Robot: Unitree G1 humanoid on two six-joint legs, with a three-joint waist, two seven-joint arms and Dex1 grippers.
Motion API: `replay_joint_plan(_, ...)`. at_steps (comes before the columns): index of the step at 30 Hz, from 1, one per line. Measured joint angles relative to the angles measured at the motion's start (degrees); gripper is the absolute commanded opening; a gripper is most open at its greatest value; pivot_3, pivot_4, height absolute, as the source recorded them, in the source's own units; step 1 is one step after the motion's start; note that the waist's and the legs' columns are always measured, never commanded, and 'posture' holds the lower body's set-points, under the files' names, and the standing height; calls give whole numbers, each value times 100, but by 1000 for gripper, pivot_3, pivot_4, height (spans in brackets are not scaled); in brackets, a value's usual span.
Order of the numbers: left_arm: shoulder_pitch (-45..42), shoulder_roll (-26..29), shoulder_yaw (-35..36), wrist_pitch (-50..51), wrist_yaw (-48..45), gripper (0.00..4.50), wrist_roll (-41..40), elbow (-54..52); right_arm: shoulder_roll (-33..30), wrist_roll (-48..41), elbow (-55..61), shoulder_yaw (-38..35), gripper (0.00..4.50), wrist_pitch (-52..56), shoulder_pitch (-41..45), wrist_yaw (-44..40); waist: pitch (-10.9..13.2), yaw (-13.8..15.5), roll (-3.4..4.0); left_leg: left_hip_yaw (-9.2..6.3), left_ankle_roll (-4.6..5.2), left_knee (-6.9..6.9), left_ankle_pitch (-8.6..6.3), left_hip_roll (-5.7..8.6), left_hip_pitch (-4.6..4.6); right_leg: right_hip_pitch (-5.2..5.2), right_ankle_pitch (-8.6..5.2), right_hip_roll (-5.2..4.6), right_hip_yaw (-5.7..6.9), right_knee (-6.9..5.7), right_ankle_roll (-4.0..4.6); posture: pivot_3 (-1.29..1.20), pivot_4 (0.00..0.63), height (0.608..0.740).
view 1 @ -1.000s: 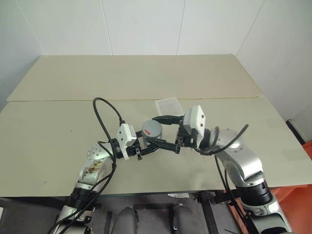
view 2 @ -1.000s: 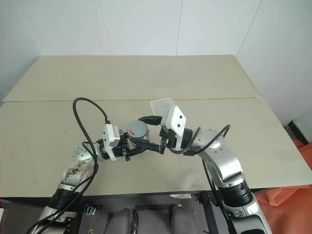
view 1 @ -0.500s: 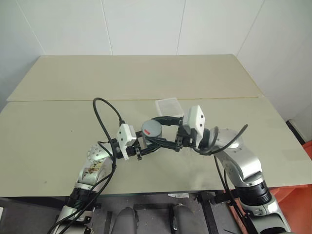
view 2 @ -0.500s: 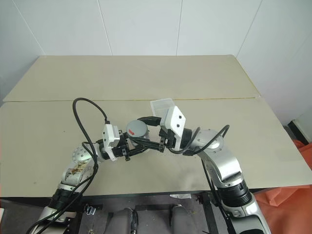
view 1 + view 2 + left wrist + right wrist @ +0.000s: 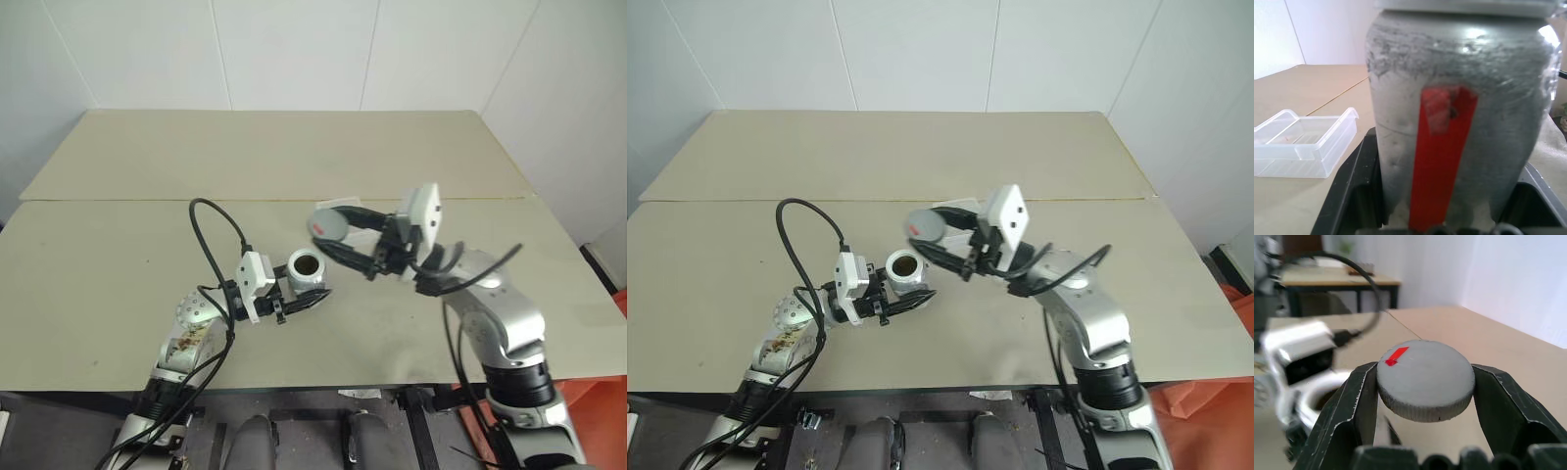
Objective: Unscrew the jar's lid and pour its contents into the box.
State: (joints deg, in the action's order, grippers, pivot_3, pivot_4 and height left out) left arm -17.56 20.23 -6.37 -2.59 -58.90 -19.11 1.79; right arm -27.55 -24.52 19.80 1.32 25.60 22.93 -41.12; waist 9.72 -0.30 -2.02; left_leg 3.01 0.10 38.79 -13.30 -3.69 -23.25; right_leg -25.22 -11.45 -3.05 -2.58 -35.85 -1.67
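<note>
Overhead, the left gripper is clamped on the open jar, held upright above the beige table; the right gripper grips the lid, raised beside the jar; the left wrist view shows the clear box lying on the table; white walls behind.
</note>
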Motion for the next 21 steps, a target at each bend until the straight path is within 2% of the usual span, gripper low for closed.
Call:
replay_joint_plan(4, 27, 75, 95, 19, 77, 2245, -29, -10, -902, 435, -21, -229, 2874, 221, -1027, 64, 0, 4, 0, 1, 1, -5, -1, 5, -1, -2, -1, -4, -2, 2, 1, 0, 150, 740)
replay_joint_plan(7, 35, 86, 130, 20, 110, 2245, -46, -7, -1247, 623, -7, -275, 2874, 514, -1614, 141, 0, -40, 0, 1, 1, -5, -1, 5, 2, 0, -8, -4, -3, 0, -12, 0, 150, 740)
replay_joint_plan(10, 26, 88, 140, 19, 114, 2245, -47, 17, -1395, 750, -16, -257, 2874, 898, -1828, 243, 0, -76, 0, 2, 1, 1, 0, 5, 8, 1, -12, -2, -8, -2, -16, 0, 150, 740)
replay_joint_plan(13, 10, 108, 167, 12, 104, 2245, -51, 78, -1682, 889, -1, -101, 3724, 1121, -1948, 180, 0, -67, 0, 0, 4, 6, 1, 5, 13, 7, -24, -2, -8, -5, 5, 0, 150, 740)
replay_joint_plan(16, -50, 112, 176, 4, 95, 2245, -50, 159, -1693, 919, 69, -94, 4487, 1271, -1910, 185, 0, -65, -1, -1, 4, 8, 2, 5, 12, 8, -24, -2, -8, -4, 5, 0, 150, 740)
replay_joint_plan(21, -237, 183, 185, -13, 279, 2245, 148, 378, -1618, 891, 117, -170, 4487, 1337, -1832, 217, 0, -65, -1, -2, 4, 5, 1, 6, 9, 6, -7, 0, -8, -2, -26, 0, 150, 740)
